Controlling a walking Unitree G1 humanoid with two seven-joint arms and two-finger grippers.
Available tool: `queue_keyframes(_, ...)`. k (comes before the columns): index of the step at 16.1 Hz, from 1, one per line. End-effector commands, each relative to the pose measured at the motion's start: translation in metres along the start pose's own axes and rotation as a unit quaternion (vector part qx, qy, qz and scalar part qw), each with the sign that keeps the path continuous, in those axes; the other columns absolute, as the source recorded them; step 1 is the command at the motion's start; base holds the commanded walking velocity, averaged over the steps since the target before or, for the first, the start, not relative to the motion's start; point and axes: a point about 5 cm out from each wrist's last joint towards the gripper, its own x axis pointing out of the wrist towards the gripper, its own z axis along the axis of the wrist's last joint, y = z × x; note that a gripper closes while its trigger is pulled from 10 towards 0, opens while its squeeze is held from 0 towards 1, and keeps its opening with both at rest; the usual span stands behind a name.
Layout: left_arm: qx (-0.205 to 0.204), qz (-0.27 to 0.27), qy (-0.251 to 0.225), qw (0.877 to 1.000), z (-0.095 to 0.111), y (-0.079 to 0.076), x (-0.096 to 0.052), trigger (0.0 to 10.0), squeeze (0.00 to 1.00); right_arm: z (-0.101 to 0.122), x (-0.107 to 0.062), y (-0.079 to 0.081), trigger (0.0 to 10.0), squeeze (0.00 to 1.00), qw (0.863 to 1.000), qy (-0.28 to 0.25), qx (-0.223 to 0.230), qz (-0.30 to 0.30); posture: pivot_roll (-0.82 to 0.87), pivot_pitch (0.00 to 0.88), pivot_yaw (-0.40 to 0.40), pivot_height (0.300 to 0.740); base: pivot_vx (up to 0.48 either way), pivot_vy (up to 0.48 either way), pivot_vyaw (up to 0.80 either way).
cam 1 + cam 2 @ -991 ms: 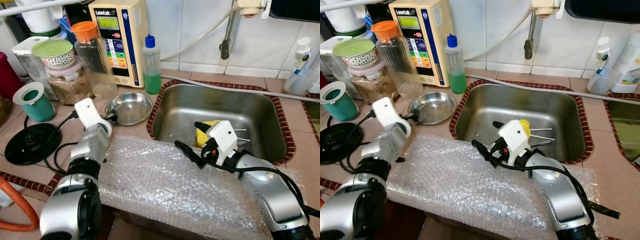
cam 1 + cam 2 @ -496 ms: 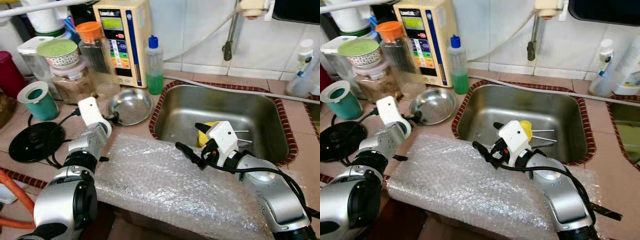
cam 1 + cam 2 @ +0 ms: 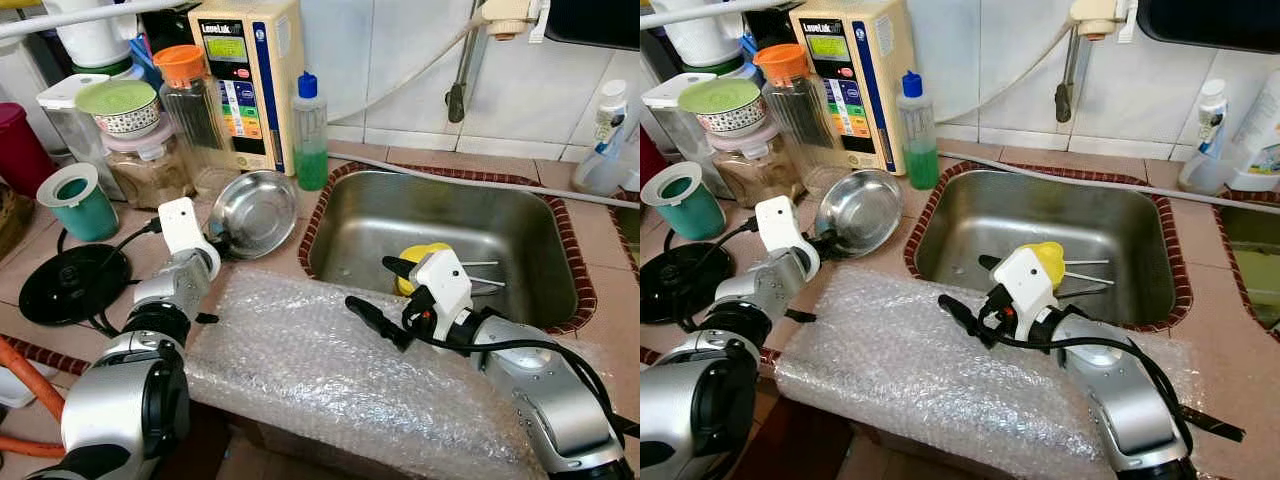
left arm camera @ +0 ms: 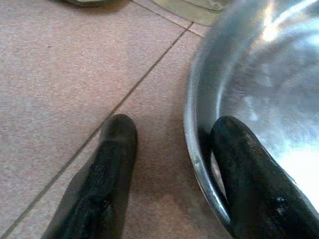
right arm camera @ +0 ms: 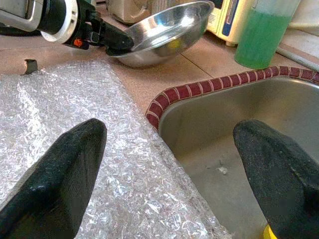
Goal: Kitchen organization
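Tiled countertop, bubble wrap beside steel sink

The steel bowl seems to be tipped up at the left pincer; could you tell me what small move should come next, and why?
Probably lift the steel bowl slightly and carry it toward the sink. The left pincer has one finger inside the rim and one outside. The bowl stands tilted, its far edge raised off the counter. The right pincer hovers open over the sink's edge.
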Motion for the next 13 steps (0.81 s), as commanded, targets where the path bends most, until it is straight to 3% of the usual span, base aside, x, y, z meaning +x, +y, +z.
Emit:
queue_keyframes(1, 0.011, 0.016, 0.0, 1.0, 0.003, 0.007, 0.0, 0.0, 0.0, 0.005, 0.0, 0.0, 10.0, 0.0, 1.0, -0.005, -0.008, 0.008, -0.03, 0.0, 0.122, 0.74, 0.0, 0.0, 0.0)
queue_keyframes(13, -0.003, 0.0, -0.039, 0.999, 0.021, 0.006, -0.001, 0.0, 0.0, 0.002, 0.002, -0.001, 10.0, 0.0, 1.0, 0.003, -0.014, 0.012, -0.02, 0.0, 0.115, 0.74, 0.0, 0.0, 0.0)
